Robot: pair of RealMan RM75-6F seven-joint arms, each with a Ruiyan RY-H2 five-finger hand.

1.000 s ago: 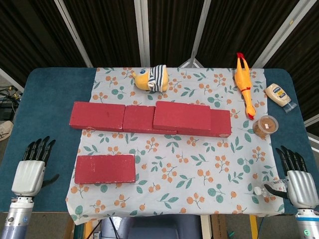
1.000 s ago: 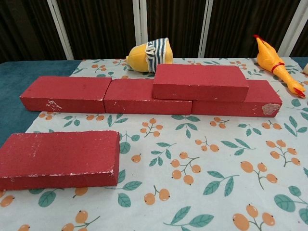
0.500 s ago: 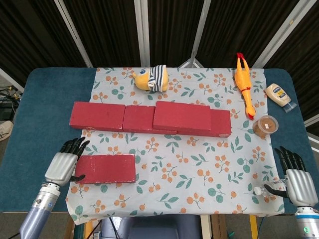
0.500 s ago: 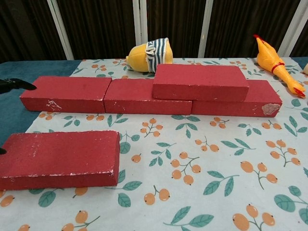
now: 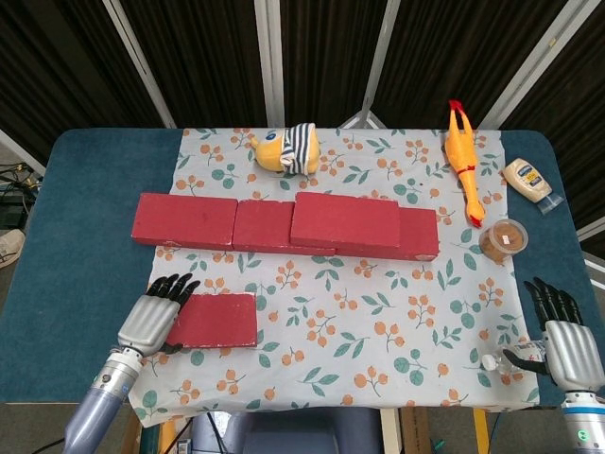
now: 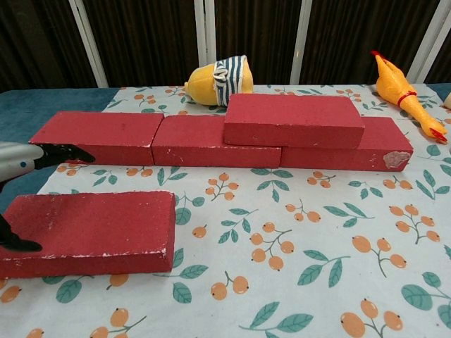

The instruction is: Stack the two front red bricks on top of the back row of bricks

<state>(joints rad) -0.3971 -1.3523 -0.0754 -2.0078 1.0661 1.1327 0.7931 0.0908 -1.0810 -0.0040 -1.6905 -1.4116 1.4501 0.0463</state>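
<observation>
Our left hand [image 5: 151, 320], fingers spread and gripping nothing, covers the front brick's [image 5: 216, 320] left end; our right hand [image 5: 565, 345] lies open, well right of the brick.

I see one red brick [image 5: 219, 320] flat at front left; another stacked brick [image 5: 345, 222] rests atop the back row [image 5: 227, 223].

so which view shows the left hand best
The head view: the whole left hand shows from above, over the left end of the front brick. The chest view catches only dark fingertips and a bit of silver at the left edge.
</observation>
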